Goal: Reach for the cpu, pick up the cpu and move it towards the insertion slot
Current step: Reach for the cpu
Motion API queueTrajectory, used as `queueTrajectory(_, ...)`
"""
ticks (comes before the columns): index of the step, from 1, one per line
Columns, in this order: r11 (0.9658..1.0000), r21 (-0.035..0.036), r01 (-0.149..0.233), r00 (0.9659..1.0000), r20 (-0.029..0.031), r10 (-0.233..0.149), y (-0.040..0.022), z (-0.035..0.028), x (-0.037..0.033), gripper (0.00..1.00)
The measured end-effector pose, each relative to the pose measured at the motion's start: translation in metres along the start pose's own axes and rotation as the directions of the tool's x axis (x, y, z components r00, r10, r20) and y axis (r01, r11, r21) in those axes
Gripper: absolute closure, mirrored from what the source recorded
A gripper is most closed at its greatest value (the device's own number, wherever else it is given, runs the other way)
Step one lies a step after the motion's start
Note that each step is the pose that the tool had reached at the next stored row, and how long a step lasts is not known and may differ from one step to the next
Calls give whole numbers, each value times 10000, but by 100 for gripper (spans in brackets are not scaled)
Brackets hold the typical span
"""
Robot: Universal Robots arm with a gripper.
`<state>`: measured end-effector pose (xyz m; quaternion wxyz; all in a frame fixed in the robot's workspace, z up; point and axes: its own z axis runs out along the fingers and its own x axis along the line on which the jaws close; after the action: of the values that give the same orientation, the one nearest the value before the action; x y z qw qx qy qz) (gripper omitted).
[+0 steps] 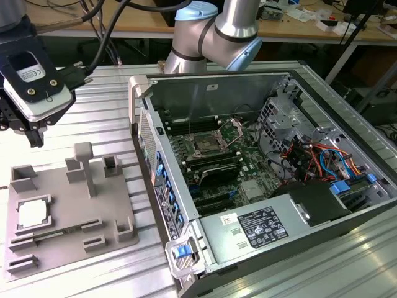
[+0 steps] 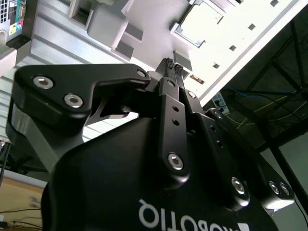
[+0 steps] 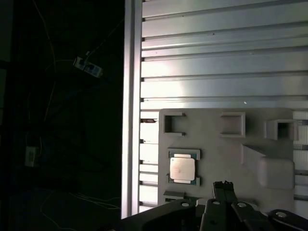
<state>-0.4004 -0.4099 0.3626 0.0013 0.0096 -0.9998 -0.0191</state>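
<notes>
The cpu [image 1: 31,214] lies flat in a square pocket of a grey tray [image 1: 71,202], near the exterior view's left edge; its pale metal top faces up. Both wrist views show the cpu [image 2: 199,24] [image 3: 182,169] in its pocket. My gripper [image 1: 32,131] hangs in the air above the tray, well apart from the cpu. Its fingertips [image 2: 172,65] [image 3: 223,185] are pressed together with nothing between them. The insertion slot [image 1: 205,147] sits on the green board inside the open computer case, far off toward the exterior view's right.
The open computer case [image 1: 260,161] stands right of the tray, its side wall [image 1: 155,167] rising between tray and board. Grey posts [image 1: 84,162] stick up from the tray. The arm's joints [image 1: 214,37] are behind the case. The ribbed metal table's edge [image 3: 132,106] lies near the tray.
</notes>
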Motion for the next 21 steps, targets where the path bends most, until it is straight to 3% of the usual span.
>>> queueTrajectory(16, 10000, -1, -3, 10000, -83, 3, 1, 5, 57, 89)
queueTrajectory(21, 10000, -2, -7, 9999, -169, 7, 1, 9, 74, 89)
